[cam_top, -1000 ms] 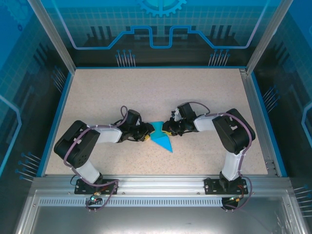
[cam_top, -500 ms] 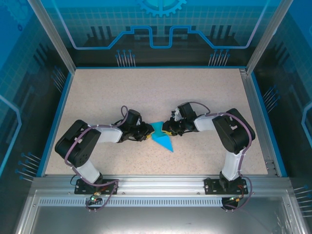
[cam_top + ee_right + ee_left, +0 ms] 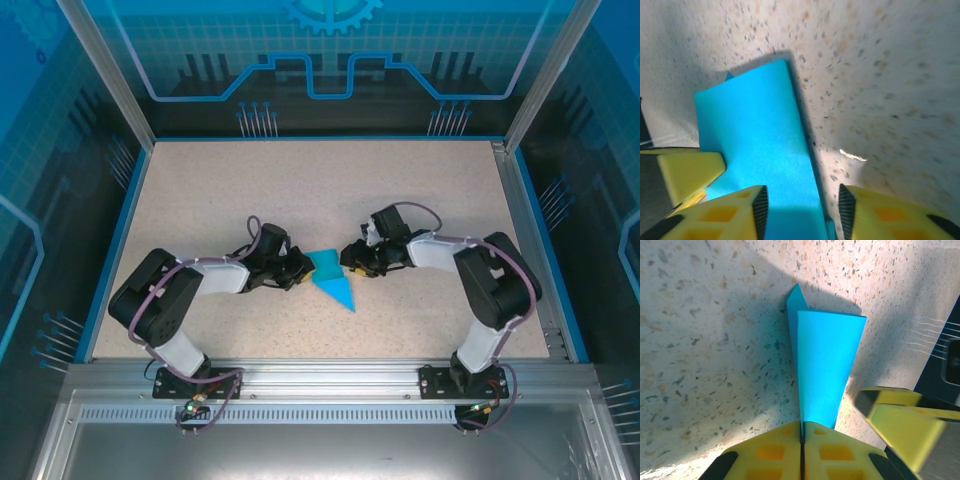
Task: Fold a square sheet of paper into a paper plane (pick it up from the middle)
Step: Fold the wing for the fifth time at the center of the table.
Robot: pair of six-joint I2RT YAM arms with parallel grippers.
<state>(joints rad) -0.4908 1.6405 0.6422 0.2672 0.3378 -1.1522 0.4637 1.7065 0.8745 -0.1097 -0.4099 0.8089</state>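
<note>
The square sheet of paper now lies as a slim teal-blue paper plane (image 3: pixel 333 284) on the table's middle, its sharp tip toward the near edge. My left gripper (image 3: pixel 303 272) reaches in from the left. In the left wrist view its yellow fingers (image 3: pixel 775 450) are pressed together, shut on the plane's narrow end (image 3: pixel 824 370). My right gripper (image 3: pixel 352 262) comes from the right and stands open. In the right wrist view the plane (image 3: pixel 760 145) lies between and under its spread fingers (image 3: pixel 740 210), which do not pinch it.
The speckled beige table (image 3: pixel 300 190) has a blue rim and clear enclosure walls all around. A metal rail (image 3: pixel 320 385) carries both arm bases at the near edge. The two grippers' fingertips are very close together over the paper.
The left gripper has closed onto the paper's end. The right gripper has opened and drawn back slightly to the right. The paper has barely shifted.
</note>
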